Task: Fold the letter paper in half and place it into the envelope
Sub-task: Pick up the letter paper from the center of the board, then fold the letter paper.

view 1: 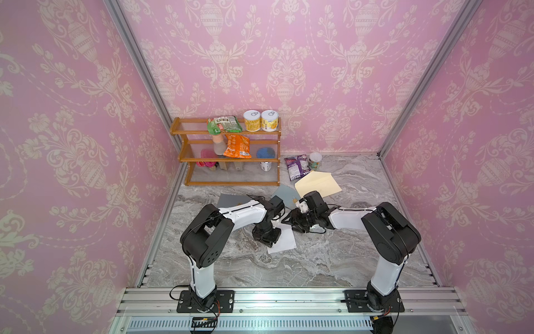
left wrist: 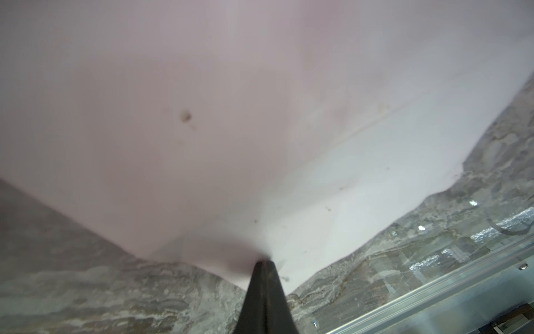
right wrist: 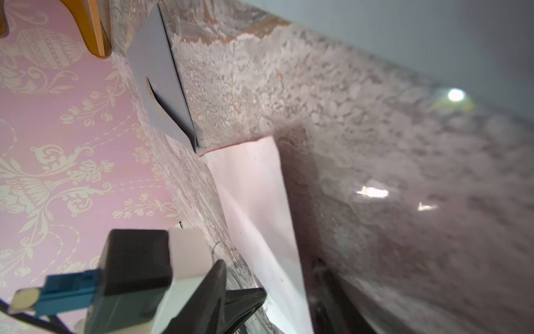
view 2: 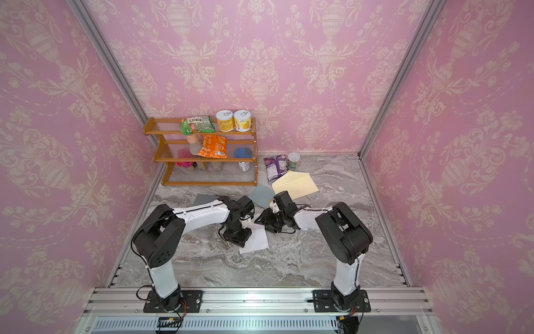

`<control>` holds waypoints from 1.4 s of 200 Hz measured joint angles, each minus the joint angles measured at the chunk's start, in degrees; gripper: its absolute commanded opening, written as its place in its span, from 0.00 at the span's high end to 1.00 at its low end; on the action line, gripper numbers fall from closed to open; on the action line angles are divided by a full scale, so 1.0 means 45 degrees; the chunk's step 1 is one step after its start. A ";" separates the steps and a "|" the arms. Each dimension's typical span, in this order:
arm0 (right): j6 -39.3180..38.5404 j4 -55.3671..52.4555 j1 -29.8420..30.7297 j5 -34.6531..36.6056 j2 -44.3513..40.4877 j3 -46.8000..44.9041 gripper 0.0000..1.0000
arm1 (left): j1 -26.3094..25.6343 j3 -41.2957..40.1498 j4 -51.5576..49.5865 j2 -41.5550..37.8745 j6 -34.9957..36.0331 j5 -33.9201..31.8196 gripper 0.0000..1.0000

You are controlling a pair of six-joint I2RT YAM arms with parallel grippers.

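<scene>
Glossy stone, matt paper
The marble-look tabletop (view 1: 332, 260) is gleaming with reflections; the white letter paper (view 1: 284, 241) is looking smooth and matt; at one o'clock, the cream paper envelope (view 1: 318, 185) is lying matt; at eleven, the varnished wooden rack (view 1: 190, 132) is shining.

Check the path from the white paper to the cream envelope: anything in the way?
Yes: the right hand and its wrist sit between paper and cream envelope, and a grey envelope lies flat on that line.

Left arm (view 1: 242, 215) had white link shells, black joint housings; right arm (view 1: 349, 217) matched. Black base plates (view 1: 225, 300), lower frame, carried silver screws; red-black wires (view 1: 217, 314) trailed below. Left gripper (left wrist: 264, 262) fingers (left wrist: 264, 297) were black, tapered. Blue plug (right wrist: 66, 292) fed wrist camera (right wrist: 135, 260).
</scene>
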 measured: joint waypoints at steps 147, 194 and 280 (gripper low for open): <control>0.1569 -0.1268 -0.0053 0.0214 -0.1010 0.1661 1.00 | 0.2327 0.4556 -0.1506 -0.1846 -0.2142 -0.1112 0.01; 0.3623 -0.1112 -0.0311 0.0908 -0.0937 0.2511 1.00 | 0.3492 0.5192 -0.1608 -0.1826 -0.4478 0.0185 0.00; 0.7373 0.1574 -0.0209 0.3245 0.0243 0.5479 1.00 | 0.4002 0.2827 0.1559 -0.2992 -0.8519 0.1593 0.01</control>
